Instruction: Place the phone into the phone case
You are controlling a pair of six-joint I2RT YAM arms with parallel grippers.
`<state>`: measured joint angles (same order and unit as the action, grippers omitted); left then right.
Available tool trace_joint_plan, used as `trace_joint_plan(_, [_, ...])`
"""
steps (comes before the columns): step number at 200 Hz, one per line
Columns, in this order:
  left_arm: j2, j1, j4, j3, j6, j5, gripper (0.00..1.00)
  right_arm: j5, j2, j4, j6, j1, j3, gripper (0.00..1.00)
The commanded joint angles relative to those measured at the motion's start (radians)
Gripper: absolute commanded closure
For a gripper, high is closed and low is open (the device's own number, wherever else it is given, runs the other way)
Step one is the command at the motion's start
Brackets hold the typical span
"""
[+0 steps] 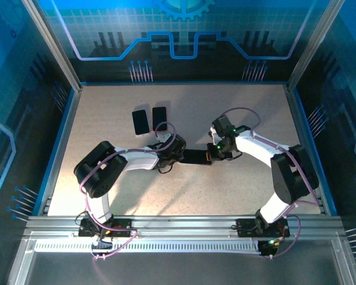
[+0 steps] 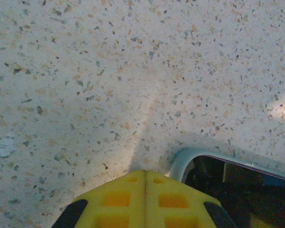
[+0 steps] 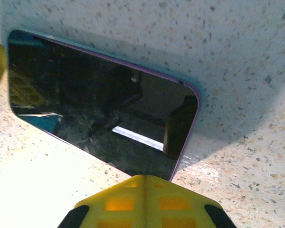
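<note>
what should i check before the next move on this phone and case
1. Left hand shut and holding nothing: ok.
2. Right hand shut and holding nothing, its tip by the phone's near corner: ok.
3. Phone flat on the table, screen up: ok.
4. Phone case rim wraps the phone's corner in the left wrist view: ok.
5. All four corners seated in the case: cannot tell, since some corners are out of frame.
6. Two dark slabs farther back lie apart from both arms: ok.
</note>
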<state>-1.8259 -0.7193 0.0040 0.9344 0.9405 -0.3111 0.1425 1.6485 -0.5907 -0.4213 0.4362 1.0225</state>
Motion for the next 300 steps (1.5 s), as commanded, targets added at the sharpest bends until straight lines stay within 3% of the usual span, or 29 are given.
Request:
trace_joint_plan(1, [-0.003,-0.016,-0.076,0.015,-0.014,0.008,1.0,0.023,0.034,-0.001,0.019,-0.011,-0.025,1.0])
trace_joint_plan(95, [-0.012,-0.017,-0.08,0.02,-0.012,0.011,1.0,0.014,0.106,0.038,0.017,0.003,-0.065,1.0])
trace_joint_plan(153, [-0.024,-0.019,-0.065,0.018,-0.001,0.029,1.0,-0.06,0.245,0.068,-0.007,0.122,-0.108,1.0])
trace_joint_plan(184, [-0.033,-0.024,-0.059,0.022,0.003,0.036,1.0,-0.156,0.314,-0.007,-0.018,0.208,-0.029,1.0])
trace_joint_plan(215, [-0.031,-0.026,-0.059,0.02,0.002,0.03,1.0,-0.129,0.378,0.009,-0.041,0.241,-0.027,1.0])
trace_joint_plan(300, [0.025,-0.026,-0.094,0.021,-0.031,-0.009,1.0,-0.023,0.102,0.001,-0.043,0.136,-0.018,1.0])
